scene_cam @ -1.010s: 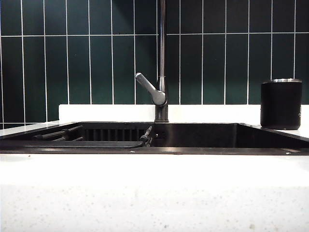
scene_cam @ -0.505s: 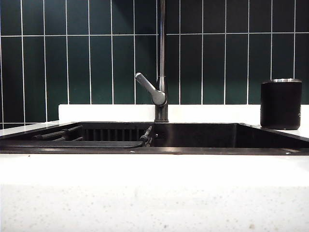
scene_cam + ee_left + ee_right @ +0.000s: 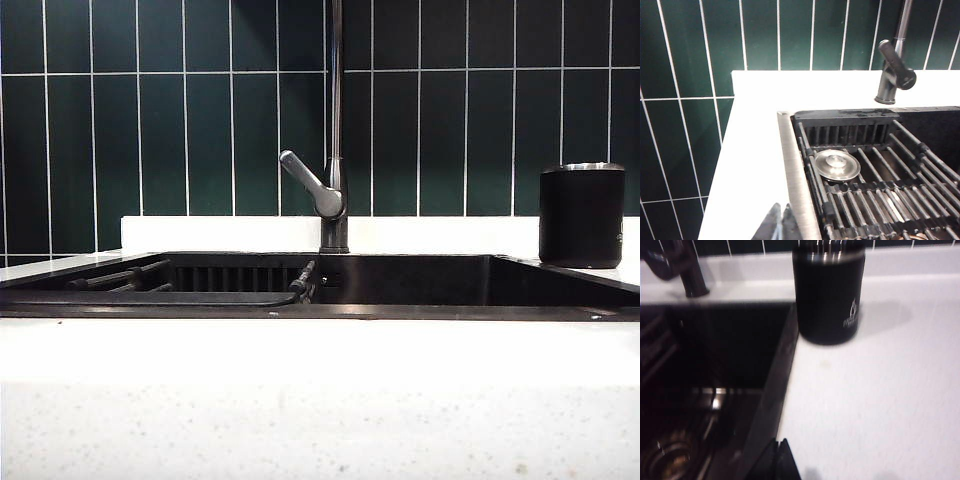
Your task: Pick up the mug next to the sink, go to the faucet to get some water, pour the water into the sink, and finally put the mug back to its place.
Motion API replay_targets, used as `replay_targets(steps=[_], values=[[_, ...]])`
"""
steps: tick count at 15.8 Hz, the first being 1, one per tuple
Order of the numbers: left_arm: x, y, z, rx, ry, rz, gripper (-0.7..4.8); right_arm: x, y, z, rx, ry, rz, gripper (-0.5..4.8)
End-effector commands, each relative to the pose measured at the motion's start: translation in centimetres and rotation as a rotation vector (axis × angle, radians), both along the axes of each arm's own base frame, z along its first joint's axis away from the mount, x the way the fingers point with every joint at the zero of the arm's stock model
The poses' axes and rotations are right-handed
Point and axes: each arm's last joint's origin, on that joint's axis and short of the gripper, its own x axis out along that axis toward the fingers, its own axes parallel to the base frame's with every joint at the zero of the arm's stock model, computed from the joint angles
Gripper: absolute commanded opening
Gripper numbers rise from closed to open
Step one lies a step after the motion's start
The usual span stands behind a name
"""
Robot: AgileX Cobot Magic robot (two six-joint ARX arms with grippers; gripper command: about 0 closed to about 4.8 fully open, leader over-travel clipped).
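The matte black mug (image 3: 582,215) with a steel rim stands upright on the white counter to the right of the sink (image 3: 400,312). In the right wrist view the mug (image 3: 828,292) shows a pale logo and sits by the sink's edge. The dark faucet (image 3: 335,150) rises behind the basin, its grey lever slanting left; the left wrist view also shows the faucet (image 3: 894,70). My left gripper (image 3: 779,207) is shut and empty over the counter by the sink's left rim (image 3: 792,170). My right gripper (image 3: 779,442) is shut and empty, well short of the mug. Neither arm appears in the exterior view.
A dark roll-up rack (image 3: 875,185) of bars spans the left half of the sink, with a round steel drain cover (image 3: 836,164) on top of it. Dark green tiles (image 3: 150,120) form the back wall above a white ledge (image 3: 220,233). White speckled counter (image 3: 320,400) runs along the front.
Nothing has visibly moved in the exterior view; mug, faucet and sink stand as before.
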Motion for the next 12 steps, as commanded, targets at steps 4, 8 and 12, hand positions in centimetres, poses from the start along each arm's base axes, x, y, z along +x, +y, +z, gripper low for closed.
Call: replay_targets(steps=[4,8,12], values=[[0.0,0.0,0.3,0.001,-0.016,-0.004,-0.06,-0.2,-0.5,0.5,0.009,-0.043,-0.054,-0.01],[0.0,0.0,0.3,0.002,-0.016,-0.004,-0.06,-0.2,-2.2,0.4,0.005,-0.043,-0.231,-0.01],[0.0,0.0,0.3,0.002,-0.016,-0.004,-0.06,-0.2,-2.3,0.4,0.005,-0.043,-0.247,-0.01]])
